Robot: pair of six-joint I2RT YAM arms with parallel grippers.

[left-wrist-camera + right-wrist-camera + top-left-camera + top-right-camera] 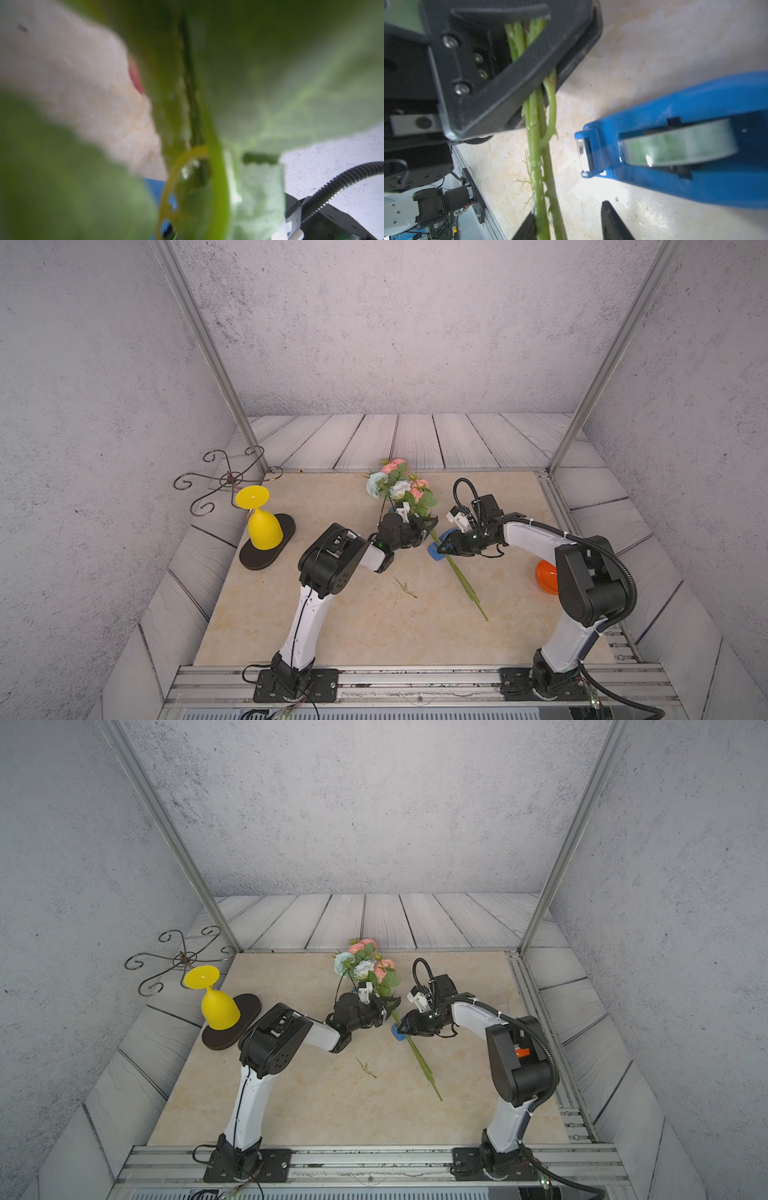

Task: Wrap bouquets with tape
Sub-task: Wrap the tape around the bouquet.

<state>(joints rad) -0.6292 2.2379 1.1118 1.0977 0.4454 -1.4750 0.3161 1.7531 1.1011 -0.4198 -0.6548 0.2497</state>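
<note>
Both top views are looking down from high at the front across the whole beige stone-patterned tabletop (pixel 332 614). The left wrist camera is pressing blurrily into green fabric leaves (pixel 270 72). The right wrist camera is peering closely along thin green plastic stems (pixel 534 166), which both top views are sharing.

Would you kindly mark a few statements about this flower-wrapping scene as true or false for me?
1. The left hand is shut on the stems of the bouquet. True.
2. The yellow goblet stands upright on its foot. False: it stands bowl down on the dark mat, with its foot up.
3. The blue tape dispenser lies beside the stems. True.
4. The right hand is clamped on the tape dispenser. False: its jaws stand open around the stems, and the dispenser lies to one side of them.
5. A loose green sprig lies on the table between the two arms. True.
</note>
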